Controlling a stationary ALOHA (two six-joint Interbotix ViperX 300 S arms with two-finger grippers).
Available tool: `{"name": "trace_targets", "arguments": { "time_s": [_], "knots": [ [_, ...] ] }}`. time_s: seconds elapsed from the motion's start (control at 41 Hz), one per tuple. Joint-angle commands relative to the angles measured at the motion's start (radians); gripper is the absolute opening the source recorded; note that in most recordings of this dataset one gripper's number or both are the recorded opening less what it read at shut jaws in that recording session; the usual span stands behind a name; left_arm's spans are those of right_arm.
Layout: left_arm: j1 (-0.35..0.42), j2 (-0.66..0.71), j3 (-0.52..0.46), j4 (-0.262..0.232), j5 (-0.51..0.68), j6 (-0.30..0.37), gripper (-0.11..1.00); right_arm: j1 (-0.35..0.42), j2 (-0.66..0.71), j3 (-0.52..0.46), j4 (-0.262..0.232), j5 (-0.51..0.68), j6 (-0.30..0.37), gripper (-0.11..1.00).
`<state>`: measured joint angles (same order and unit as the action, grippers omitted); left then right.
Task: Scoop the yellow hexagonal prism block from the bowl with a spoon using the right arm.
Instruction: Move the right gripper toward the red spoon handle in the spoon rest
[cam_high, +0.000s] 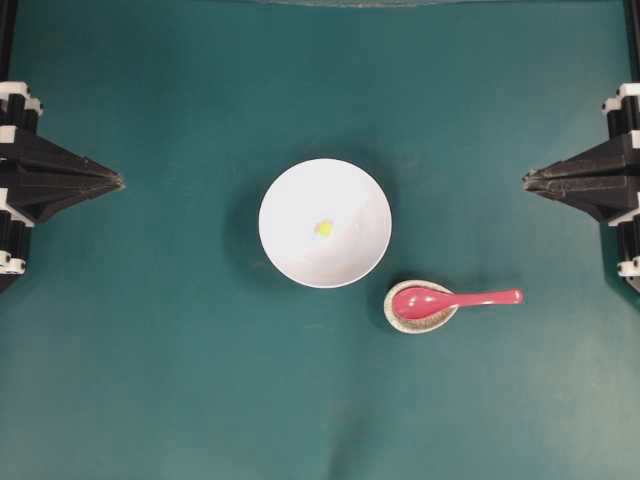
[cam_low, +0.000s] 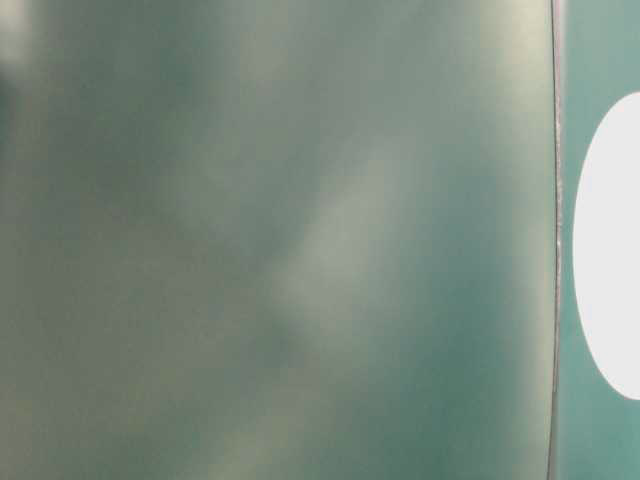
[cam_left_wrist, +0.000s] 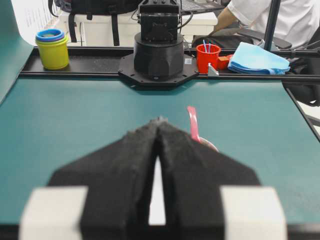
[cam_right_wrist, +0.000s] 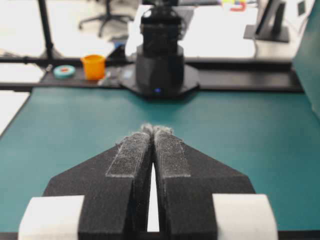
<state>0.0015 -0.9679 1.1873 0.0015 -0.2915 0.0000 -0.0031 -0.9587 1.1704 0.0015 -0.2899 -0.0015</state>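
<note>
Both arms are parked at the side edges of the teal worktop (cam_high: 150, 380), well apart from the objects. The right arm's black pointed pincer (cam_high: 528, 180) has its jaws pressed together with nothing between them; the right wrist view shows the padded faces meeting along their length. The left arm's black pincer (cam_high: 118, 181) is likewise pressed together and empty.

The glossy pink-red soup spoon (cam_high: 450, 299) lies nearer the right pincer than the left, below and inward of its tip in the overhead view. Its long axis runs across the worktop, almost level: the oval scoop sits in the small speckled grey egg-shaped spoon rest (cam_high: 420, 321), and the short straight handle sticks out toward the right arm's side, its end clear of the rest. The right arm appears best placed to take the handle end.

The large round plain white bowl (cam_high: 290, 200) stands near the middle of the worktop, just beside the spoon rest but not touching it. It holds one item only: the tiny bright yellow hexagonal prism block (cam_high: 323, 228), lying close to the bowl's centre. The spoon rest holds only the spoon's scoop.

Judgement: no step of the task is yet done; picking up the spoon comes first.
</note>
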Motion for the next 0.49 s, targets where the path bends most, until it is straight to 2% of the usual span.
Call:
{"name": "trace_targets", "arguments": {
  "time_s": [0.0,0.024,0.049,0.073,0.464],
  "knots": [
    [0.002,0.003,-0.031,0.006,0.060,-0.002,-0.01,-0.006,0.006,-0.015,0.000,0.003,0.000,0.00],
    [0.002,-0.003,-0.034,0.008,0.117,-0.005,-0.01,-0.006,0.014,-0.028,0.002,0.044,0.000,0.00],
    [0.002,-0.005,-0.034,0.008,0.129,-0.006,0.05,-0.006,0.015,-0.031,0.000,0.054,-0.002,0.00],
    [0.002,-0.005,-0.035,0.008,0.137,-0.006,0.04,-0.006,0.017,-0.032,0.000,0.063,-0.002,0.00],
    [0.002,-0.006,-0.035,0.006,0.149,-0.006,0.04,-0.006,0.023,-0.038,0.000,0.107,0.006,0.02]
  ]
}}
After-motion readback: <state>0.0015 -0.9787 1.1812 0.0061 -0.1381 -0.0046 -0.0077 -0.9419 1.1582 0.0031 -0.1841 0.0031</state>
